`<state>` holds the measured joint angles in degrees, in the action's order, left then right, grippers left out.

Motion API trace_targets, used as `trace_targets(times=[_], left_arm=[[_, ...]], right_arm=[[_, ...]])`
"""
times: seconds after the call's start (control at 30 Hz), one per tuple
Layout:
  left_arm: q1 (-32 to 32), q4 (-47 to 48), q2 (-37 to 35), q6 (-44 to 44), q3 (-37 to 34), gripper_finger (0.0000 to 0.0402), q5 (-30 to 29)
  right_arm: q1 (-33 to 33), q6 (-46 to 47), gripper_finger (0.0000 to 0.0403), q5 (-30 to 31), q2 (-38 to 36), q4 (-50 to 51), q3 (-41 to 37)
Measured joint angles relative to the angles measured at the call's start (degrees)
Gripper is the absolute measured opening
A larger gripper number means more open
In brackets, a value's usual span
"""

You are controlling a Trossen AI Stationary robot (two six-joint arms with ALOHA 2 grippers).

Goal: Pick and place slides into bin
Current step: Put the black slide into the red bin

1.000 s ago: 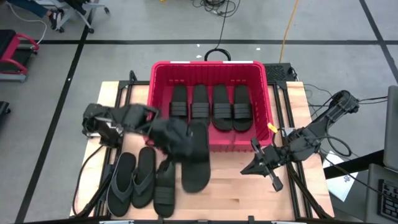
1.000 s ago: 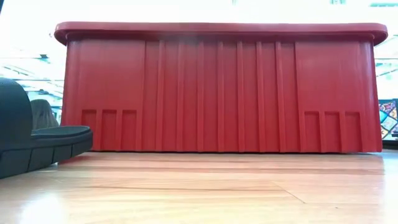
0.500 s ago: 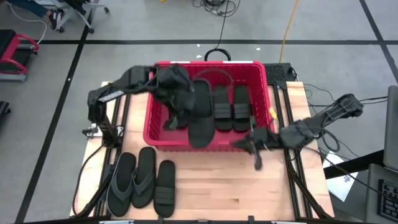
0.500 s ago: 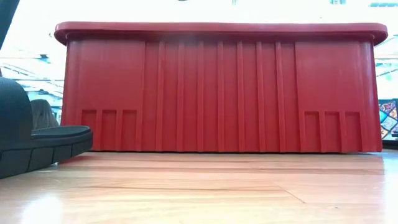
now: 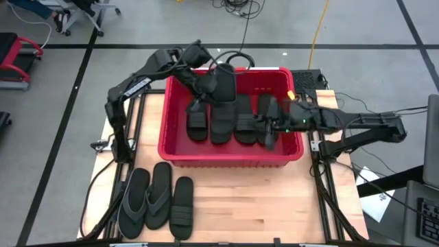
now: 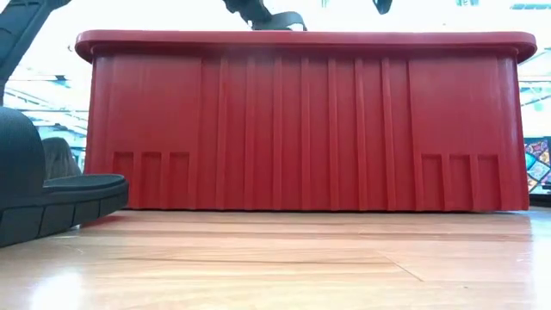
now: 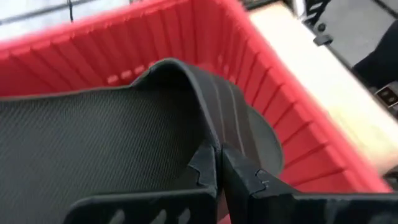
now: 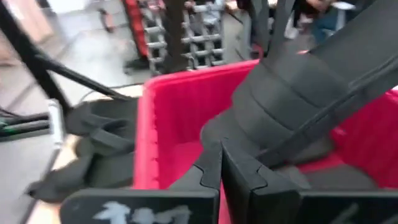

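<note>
My left gripper [image 5: 208, 84] reaches over the far left part of the red bin [image 5: 230, 162] and is shut on a black slide [image 5: 225, 86], which hangs above the bin's floor. Four black slides [image 5: 233, 123] lie side by side on their soles inside the bin. My right gripper [image 5: 269, 130] hovers over the bin's right part, shut and holding nothing. On the table's near left lie a dark grey flip-flop pair [image 5: 145, 200] and one more black slide [image 5: 182, 209]. The low view shows the bin's near wall [image 6: 301, 129] and the held slide's edge [image 6: 277, 19] above the rim. My left gripper pinches the held slide's ribbed strap [image 7: 214, 118] at its edge between the two fingers [image 7: 239, 174]. The fingers slant downward from the table's left and far side. The slide is lifted clear, its footbed [image 7: 93, 137] beside the fingers, over the slides in the bin.
The near right half of the wooden table [image 5: 274, 206] is bare. The bin's thick rim [image 6: 301, 39] stands high above the tabletop. Cables and a frame run along the table's right edge [image 5: 322, 151].
My left gripper has carried the slide from the table's near left, over the bin's near wall, to the far part of the bin, rolling its wrist on the way. My right gripper has swung from the table's right side toward the left, in over the bin.
</note>
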<state>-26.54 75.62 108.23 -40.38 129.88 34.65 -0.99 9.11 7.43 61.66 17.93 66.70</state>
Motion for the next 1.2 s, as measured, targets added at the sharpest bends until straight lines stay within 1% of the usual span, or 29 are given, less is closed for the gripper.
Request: trace_targets(times=[0.07,0.23,0.33,0.37,0.47,0.5,0.57,0.63,0.67,0.7,0.77,0.87,1.0,1.13,1.2], left_arm=[[-0.65,0.04,1.82,-1.02,0.00,0.0000,-0.20],[-0.62,-0.38,5.51,-1.70,-0.02,0.0000,-1.29],[-0.08,-1.00,6.40,-0.75,-0.04,0.0000,-1.87],[0.27,-1.36,6.51,-0.45,-0.04,0.0000,-2.05],[0.93,-2.28,6.55,0.35,-0.04,0.0000,-2.17],[1.07,-2.26,6.55,0.42,-0.04,0.0000,-2.16],[1.19,-2.36,6.55,0.56,-0.04,0.0000,-2.38],[1.17,-2.60,6.55,0.59,-0.04,0.0000,-3.43],[1.17,-2.86,6.55,0.62,-0.04,0.0000,-3.84],[1.17,-3.21,6.55,0.74,-0.04,0.0000,-4.21],[0.93,-3.63,6.55,1.10,-0.04,0.0000,-4.44],[0.49,-3.67,6.55,1.31,-0.04,0.0000,-4.37],[0.36,-4.42,6.55,1.29,-0.04,0.0000,-4.44],[0.45,-4.27,6.55,0.56,-0.04,0.0000,-4.38],[0.69,-4.29,6.55,0.06,-0.04,0.0000,-4.24]], right_arm=[[-2.81,-1.50,0.0000,-0.37,0.10,2.78,2.74],[-12.07,-7.32,0.0000,-7.90,1.95,12.29,9.34],[-16.00,-13.26,0.0000,-9.38,3.19,15.62,11.70],[-17.06,-15.82,0.0002,-10.80,3.43,17.28,12.15],[-20.08,-20.69,0.0021,-18.13,4.73,21.11,12.92],[-20.94,-21.64,0.0033,-20.50,5.24,21.93,12.88],[-21.95,-23.93,0.0063,-22.84,6.33,21.96,12.83],[-22.04,-27.49,0.0099,-22.12,7.15,21.49,12.85],[-21.99,-28.88,0.0118,-20.70,7.77,21.34,12.85],[-21.97,-29.69,0.0136,-19.63,8.57,20.45,12.85],[-21.93,-29.99,0.0169,-19.60,10.18,18.42,12.85],[-21.95,-31.76,0.0202,-19.65,11.44,15.24,12.83],[-21.93,-34.42,0.0212,-19.56,13.52,14.13,12.86],[-21.95,-36.92,0.0199,-22.90,14.76,13.49,13.01],[-21.93,-37.24,0.0191,-22.87,15.45,13.54,13.58]])
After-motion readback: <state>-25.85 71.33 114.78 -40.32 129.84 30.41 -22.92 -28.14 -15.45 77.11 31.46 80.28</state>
